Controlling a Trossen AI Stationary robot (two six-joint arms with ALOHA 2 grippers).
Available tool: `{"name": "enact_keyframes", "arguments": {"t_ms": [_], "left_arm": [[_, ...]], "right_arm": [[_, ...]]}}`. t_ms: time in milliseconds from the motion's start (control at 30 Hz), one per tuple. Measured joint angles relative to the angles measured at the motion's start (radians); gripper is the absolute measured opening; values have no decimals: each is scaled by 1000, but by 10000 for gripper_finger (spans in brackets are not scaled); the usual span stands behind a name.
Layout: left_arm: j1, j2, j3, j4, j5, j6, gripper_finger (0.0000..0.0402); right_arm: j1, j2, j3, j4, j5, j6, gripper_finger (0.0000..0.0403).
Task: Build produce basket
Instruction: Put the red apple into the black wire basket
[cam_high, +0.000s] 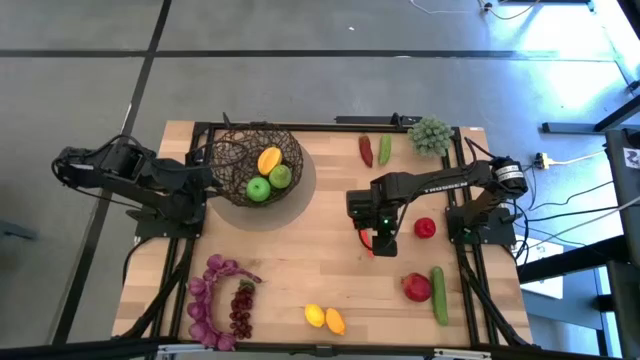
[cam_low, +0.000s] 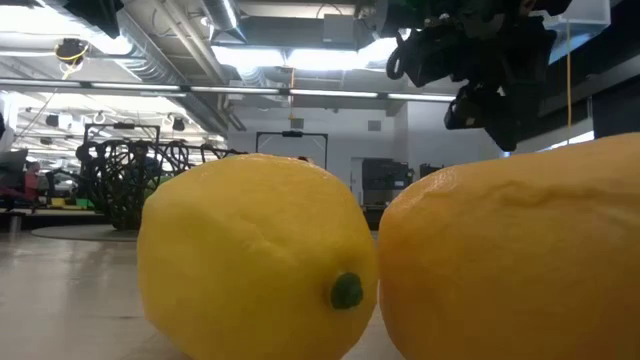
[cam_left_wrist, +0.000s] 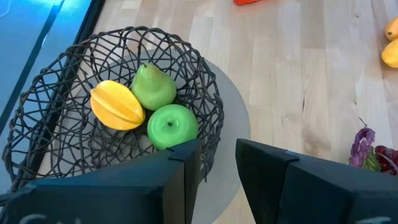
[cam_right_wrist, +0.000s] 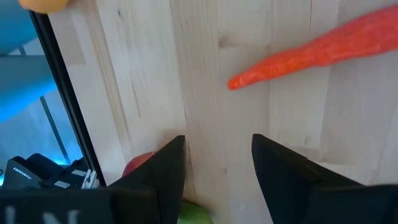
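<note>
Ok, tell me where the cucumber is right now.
In the high view the cucumber lies on the table's right side near the front edge, right beside the red pomegranate and in front of the right arm's base.

Dark woven wire basket (cam_high: 252, 170) holds a yellow-orange star fruit (cam_high: 269, 159) and two green fruits, bright green apple (cam_high: 259, 189) at 6 o'clock. Purple grapes (cam_high: 215, 300), yellow lemons (cam_high: 324, 318), orange carrot (cam_right_wrist: 317, 53), pale striped wood table (cam_high: 330, 270).
</note>
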Motion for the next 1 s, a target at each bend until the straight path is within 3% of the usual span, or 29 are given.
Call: {"name": "enact_keyframes", "arguments": {"t_ms": [367,600,800,1000], "left_arm": [[0,0,0,0,0,0,92],[0,0,0,0,0,0,92],[0,0,0,0,0,0,92],[0,0,0,0,0,0,92]], "right_arm": [[0,0,0,64,1,37,178],[0,0,0,115,182,160,178],[-1,0,0,84,224,303,181],[-2,-4,4,-41,246,368,229]]}}
